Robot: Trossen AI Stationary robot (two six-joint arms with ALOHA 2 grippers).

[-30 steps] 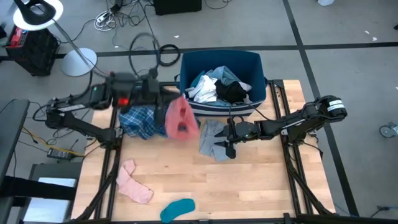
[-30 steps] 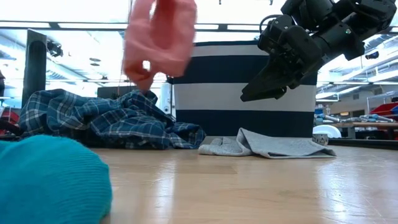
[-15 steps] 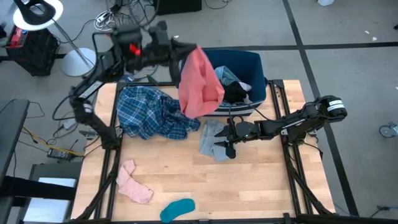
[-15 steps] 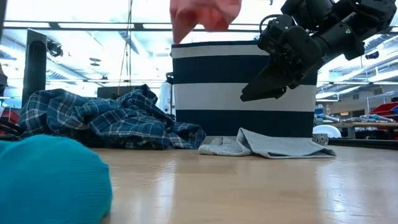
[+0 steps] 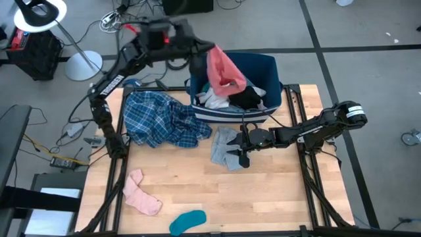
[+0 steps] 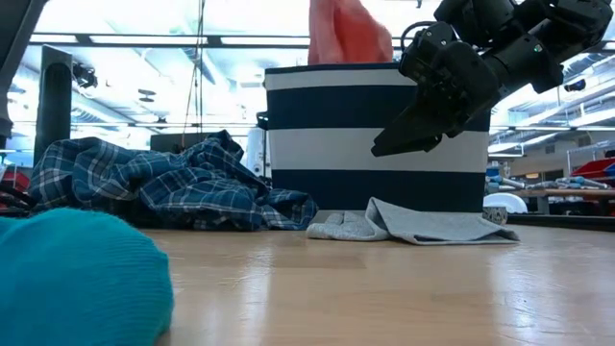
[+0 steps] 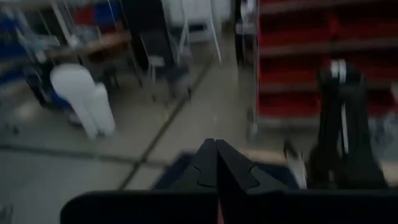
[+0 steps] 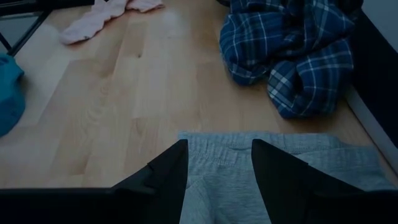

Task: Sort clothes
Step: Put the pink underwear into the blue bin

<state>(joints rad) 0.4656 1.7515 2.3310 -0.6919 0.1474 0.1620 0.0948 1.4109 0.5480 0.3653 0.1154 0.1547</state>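
Grey floor is surrounding the pale wooden surface [image 5: 263,197], its near right lying bare. The left pincer [image 5: 205,51], clamped, is dangling a pink cloth garment [image 5: 225,68] over the far-edge dark blue bin [image 5: 263,64]; the right pincer [image 5: 245,146] is hovering wide above a grey fabric piece [image 5: 223,147].

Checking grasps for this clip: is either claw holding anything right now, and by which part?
The left claw is shut on the pink cloth garment, gripping its top edge as it hangs over the dark blue bin. The right claw is open above the grey garment, holding nothing.
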